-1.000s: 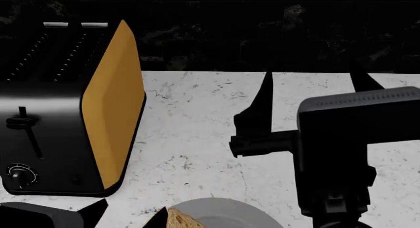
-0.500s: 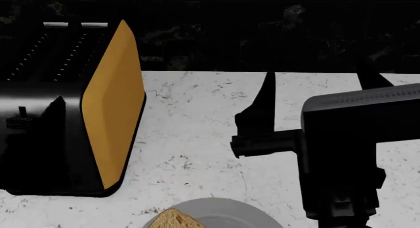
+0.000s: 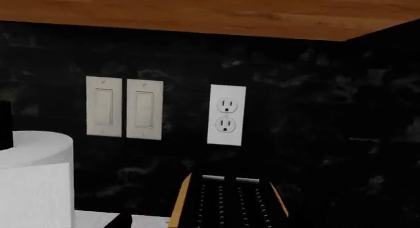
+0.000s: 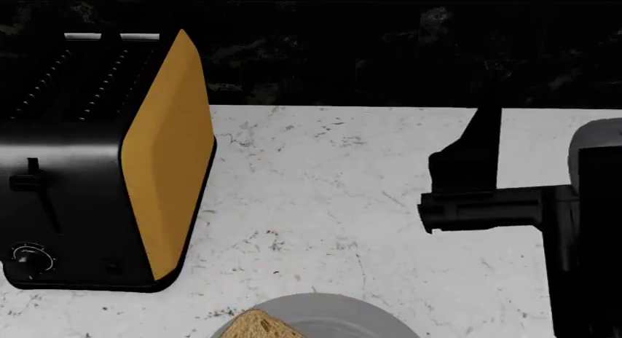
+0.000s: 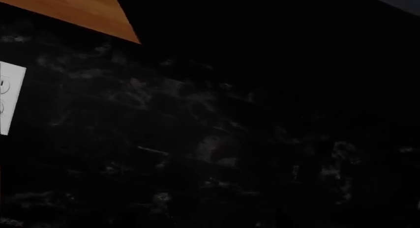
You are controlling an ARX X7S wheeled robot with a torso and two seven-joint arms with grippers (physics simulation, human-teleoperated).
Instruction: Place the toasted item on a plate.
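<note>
One slice of toast point(image 4: 255, 325) lies on the grey plate point(image 4: 355, 316) at the near edge of the head view, both cut off by the frame; the toast covers the plate's left part. No gripper touches either.

Right gripper point(image 4: 515, 185): one dark finger point(image 4: 471, 159) points away from the robot over the white speckled counter point(image 4: 311, 199), well apart from the plate. The second finger is not visible, so the jaw opening cannot be determined. Nothing is seen in its hold.

Left gripper: a dark fingertip just shows at the bottom edge of the left wrist view.

Left of the plate and farther back stands the black toaster point(image 4: 68, 163) with a yellow side panel point(image 4: 167, 156), a lever and a dial on its front. No writing is legible.

The left wrist view also shows the toaster's slots point(image 3: 229, 203), a white paper-towel roll point(image 3: 33, 184), two light switches point(image 3: 123, 108) and a wall outlet point(image 3: 227, 115) on the black marbled backsplash point(image 3: 315, 120), below a wooden cabinet point(image 3: 196, 12). The right wrist view shows only backsplash, a cabinet corner and an outlet edge.
</note>
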